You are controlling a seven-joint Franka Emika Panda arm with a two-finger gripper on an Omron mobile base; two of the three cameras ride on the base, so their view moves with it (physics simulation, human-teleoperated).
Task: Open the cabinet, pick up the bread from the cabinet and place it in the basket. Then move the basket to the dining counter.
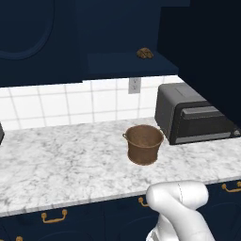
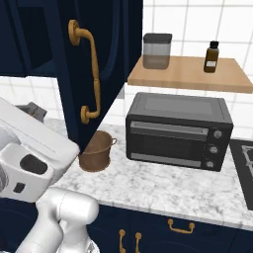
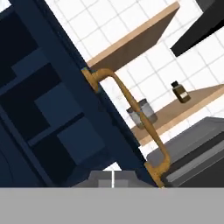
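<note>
A: Where's the bread (image 1: 144, 53)?

B: On the cabinet (image 1: 122, 66) shelf, up at the right end, sitting alone. The door (image 2: 84, 74) stands swung out toward the robot, so the shelf is exposed in the left base view.

A: So opening is done?

B: I'd judge so. The door is seen at an angle in the right base view, with its brass handle (image 2: 90, 74) facing the camera. In the hand view the handle (image 3: 131, 118) runs diagonally across the frame, close ahead of the hand.

A: And the gripper?

B: Its fingertips aren't clear in any picture. The jaws are closed right down, with nothing between them as far as I can tell. It doesn't look clamped on the handle.

A: The basket (image 1: 143, 144)?

B: Upright on the marble counter (image 1: 56, 164), below the shelf and just left of the toaster oven (image 1: 193, 117). From the right, the basket (image 2: 97, 150) is partly hidden behind the door's lower edge.

A: What comes next?

B: The pick, I'd say. The hand needs to clear the door, spread its jaws, and reach up and in to the shelf. The roll is small and lumpy, so the fingers should straddle it squarely. The door edge is the thing to avoid on the way.
</note>
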